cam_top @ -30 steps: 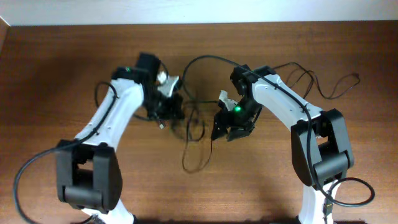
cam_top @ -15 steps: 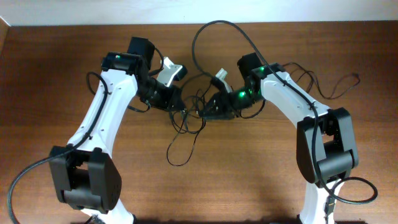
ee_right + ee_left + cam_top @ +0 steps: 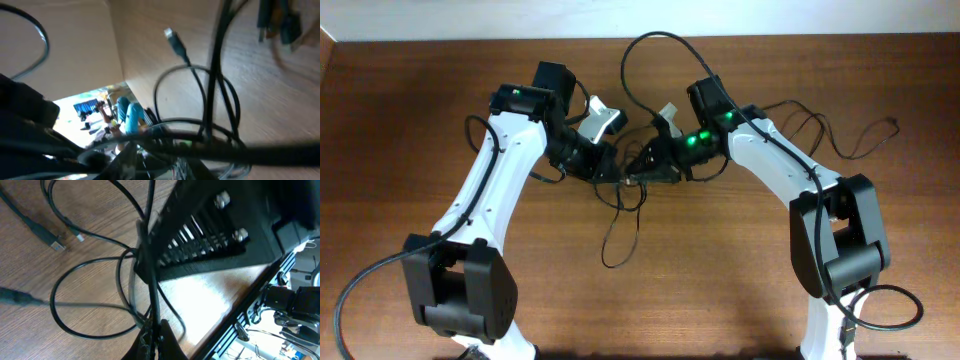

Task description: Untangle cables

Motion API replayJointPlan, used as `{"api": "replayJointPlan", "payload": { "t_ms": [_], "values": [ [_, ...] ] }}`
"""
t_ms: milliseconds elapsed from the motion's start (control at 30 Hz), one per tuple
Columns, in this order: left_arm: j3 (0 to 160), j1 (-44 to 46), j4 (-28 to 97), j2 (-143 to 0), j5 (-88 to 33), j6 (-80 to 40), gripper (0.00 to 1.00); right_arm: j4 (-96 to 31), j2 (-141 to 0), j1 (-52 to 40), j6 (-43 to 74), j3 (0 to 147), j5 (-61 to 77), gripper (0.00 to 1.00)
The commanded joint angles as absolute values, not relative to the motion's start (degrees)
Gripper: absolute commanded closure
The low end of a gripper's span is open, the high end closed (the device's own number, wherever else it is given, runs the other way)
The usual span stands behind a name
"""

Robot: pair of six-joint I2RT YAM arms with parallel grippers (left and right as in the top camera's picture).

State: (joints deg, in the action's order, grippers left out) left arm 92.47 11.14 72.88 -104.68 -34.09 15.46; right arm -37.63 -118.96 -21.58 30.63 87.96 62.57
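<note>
Several thin black cables are knotted together between my two grippers at the table's middle back. One loop trails toward the front and another arcs toward the back edge. My left gripper is shut on a cable strand in the left wrist view. Two small plugs lie on the wood beyond it. My right gripper faces the left one, almost touching, and is partly open. That view is blurred. A USB plug shows on the table.
More black cable lies in loops behind the right arm, ending in a plug at the far right. A thicker arm wire curves by the left base. The brown wooden table's back edge meets a pale wall.
The right gripper has swung left and back to meet the left gripper. The tangle is drawn up between them, and the trailing loop has shifted slightly.
</note>
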Motion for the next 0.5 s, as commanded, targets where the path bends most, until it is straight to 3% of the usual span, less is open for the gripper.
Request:
{"api": "replayJointPlan", "payload": {
  "t_ms": [0,133,333,400,433,467],
  "values": [
    [92.73,11.09,73.23,-104.25,-35.83,16.16,1.0,-35.94,-119.11,-21.8,37.15,88.77,62.28,0.73],
    [92.71,11.11,73.19,-104.25,-36.75,16.19,1.0,-35.55,-119.09,-22.79,37.82,88.77,60.51,0.73],
    [92.71,11.09,73.19,-104.25,-40.34,16.16,1.0,-34.61,-119.11,-25.1,42.52,88.77,41.5,0.74],
    [92.71,11.09,73.47,-104.25,-40.27,16.16,1.0,-34.68,-119.11,-25.06,42.5,88.77,37.12,0.84],
    [92.66,11.09,73.65,-104.25,-39.27,16.14,1.0,-35.22,-119.11,-25.06,42.5,88.77,35.92,0.96],
    [92.62,11.09,73.76,-104.25,-35.29,15.03,1.0,-36.47,-119.09,-25.06,42.46,88.77,36.34,0.96]
  ]
}}
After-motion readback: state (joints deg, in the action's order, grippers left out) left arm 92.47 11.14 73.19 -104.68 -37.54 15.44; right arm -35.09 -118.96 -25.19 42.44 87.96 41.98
